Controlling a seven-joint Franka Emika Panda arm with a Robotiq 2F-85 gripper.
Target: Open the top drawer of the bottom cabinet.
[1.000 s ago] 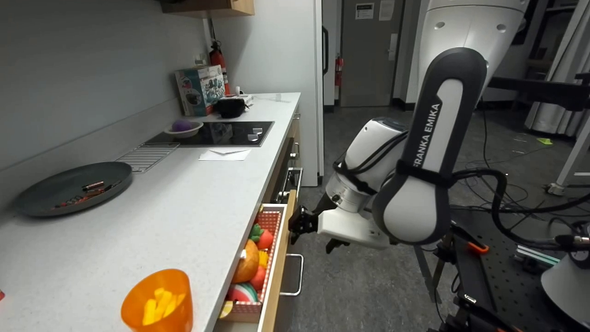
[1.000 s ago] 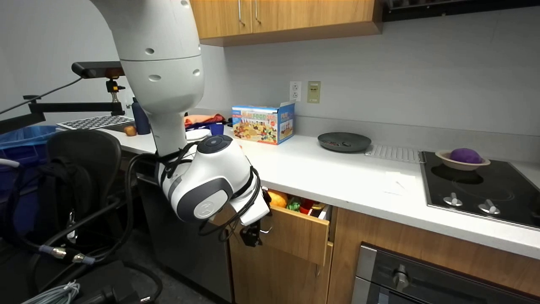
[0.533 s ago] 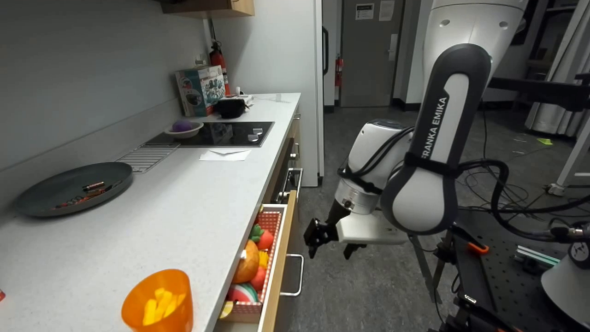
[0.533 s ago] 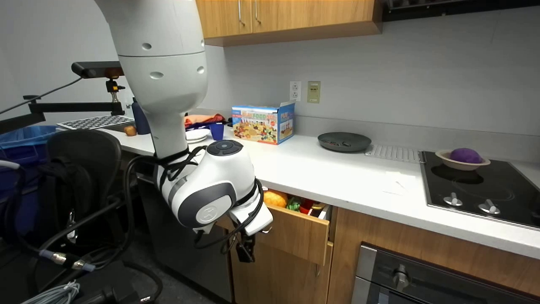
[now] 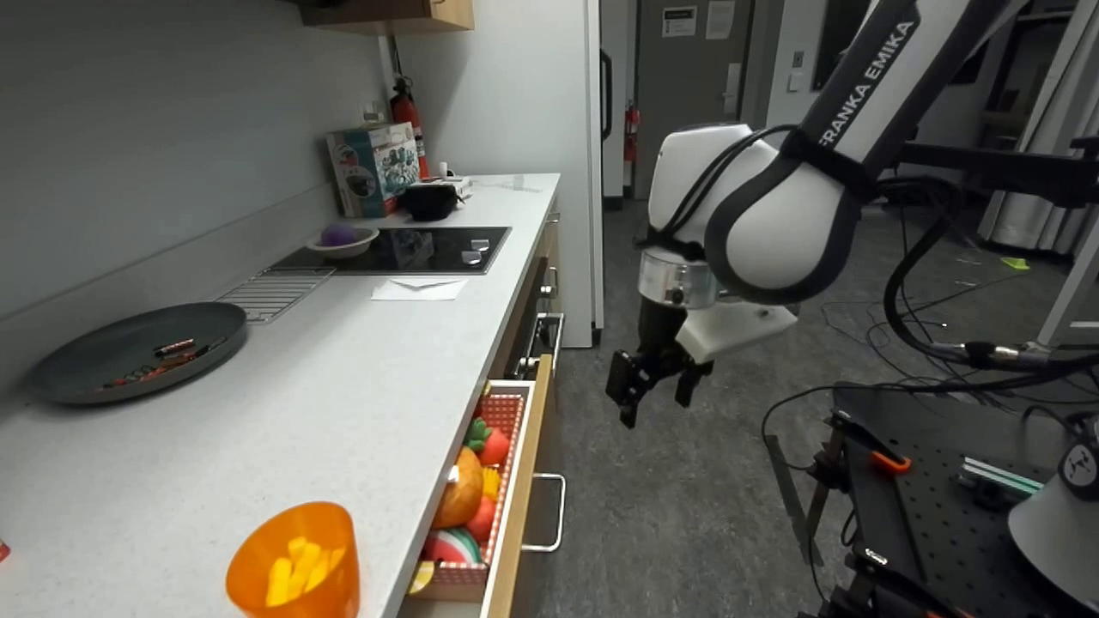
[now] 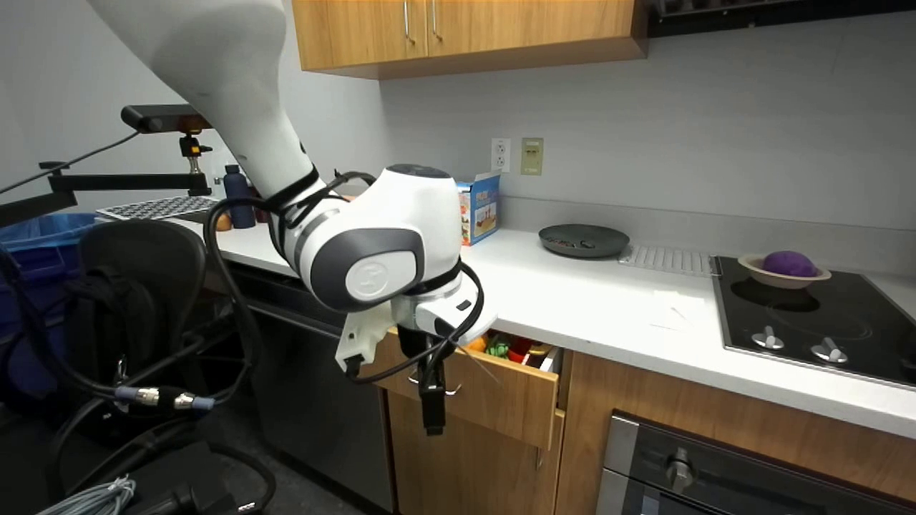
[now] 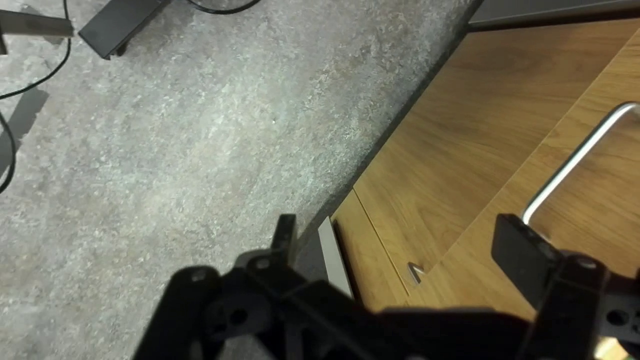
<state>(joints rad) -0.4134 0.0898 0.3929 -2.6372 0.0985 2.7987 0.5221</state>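
Note:
The top drawer (image 6: 501,393) stands pulled out of the bottom cabinet (image 6: 472,465), below its white worktop (image 5: 343,412). Its tan front edge (image 5: 525,481) and white inner walls show, with toy food in a red checked box (image 5: 506,412) inside. Its silver bar handle (image 5: 561,512) is free; it also shows in the wrist view (image 7: 570,162). My gripper (image 5: 657,412) is open and empty, fingers pointing down, in the air off the drawer front. In the wrist view the open fingers (image 7: 395,235) have nothing between them. In an exterior view the gripper (image 6: 432,422) partly hides the handle.
An orange cup (image 5: 296,558) with yellow pieces, a dark pan (image 5: 142,352), a wire rack (image 5: 276,292) and a cooktop (image 5: 412,249) are on the worktop. A black robot stand (image 5: 962,506) stands opposite the cabinet. Cables (image 5: 910,369) lie on the floor.
My gripper has moved up and away from the drawer front, and its fingers have swung to point downward. The drawer has stayed in the same pulled-out position.

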